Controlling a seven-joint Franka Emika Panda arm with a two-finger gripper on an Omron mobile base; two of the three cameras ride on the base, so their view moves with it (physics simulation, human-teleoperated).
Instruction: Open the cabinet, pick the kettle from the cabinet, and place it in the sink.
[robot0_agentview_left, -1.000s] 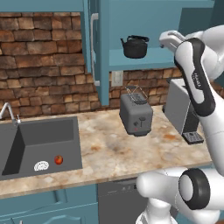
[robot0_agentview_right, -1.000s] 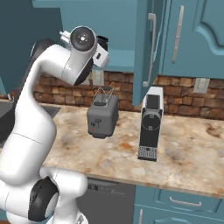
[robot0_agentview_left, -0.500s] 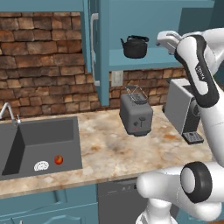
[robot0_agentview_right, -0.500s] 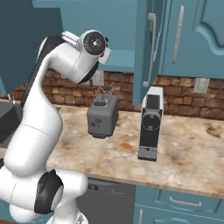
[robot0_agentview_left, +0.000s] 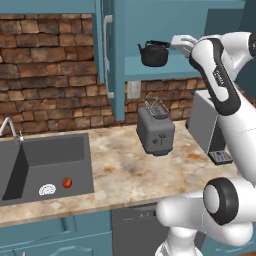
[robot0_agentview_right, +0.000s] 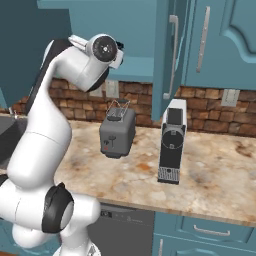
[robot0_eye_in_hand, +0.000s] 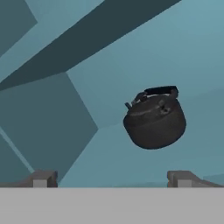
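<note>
The cabinet (robot0_agentview_left: 150, 30) stands open, its door (robot0_agentview_left: 109, 55) swung out edge-on at the left of the opening. The shelf (robot0_agentview_left: 160, 72) carries only the kettle (robot0_agentview_left: 153, 54), with bare shelf to its left and in front. The fingers (robot0_eye_in_hand: 41, 178) stand wide apart, short of the kettle, with free air between. Below the shelf, the toaster (robot0_agentview_left: 155, 131) rises from the middle of the worktop (robot0_agentview_left: 120, 170) and the coffee machine (robot0_agentview_right: 172, 140) stands toward its right end. The sink (robot0_agentview_left: 45, 162) at the worktop's left end is open from above, with one small red item on its floor beside the drain.
</note>
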